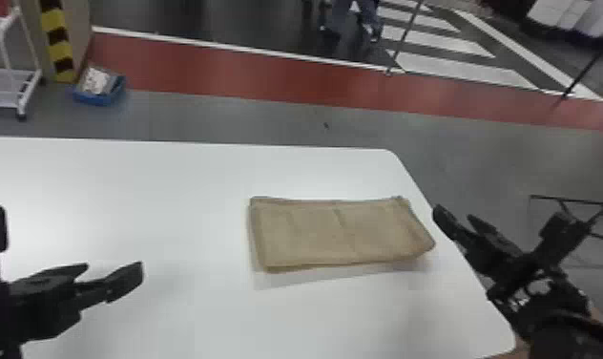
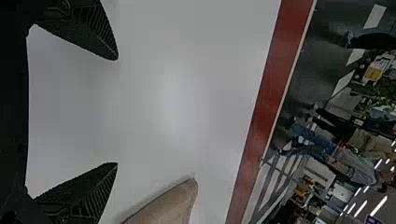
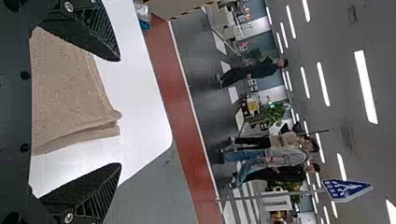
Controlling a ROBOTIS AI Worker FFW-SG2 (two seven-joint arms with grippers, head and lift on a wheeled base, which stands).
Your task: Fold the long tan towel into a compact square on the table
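Towel: just to left of my right gripper (the nearer), long axis left-to-right
Jaws: both wide, empty

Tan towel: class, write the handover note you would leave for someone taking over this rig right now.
Left gripper: open, empty, off to the left of the towel.
Right gripper: open, empty, by the towel's right end at the table's right edge.
Towel: on the white table, towards its right side, longer from left to right than front to back.
Done: some folding, as layered edges show; how many folds, I cannot tell.
Left: it is an oblong, so probably one end folded over the other, then squaring up.
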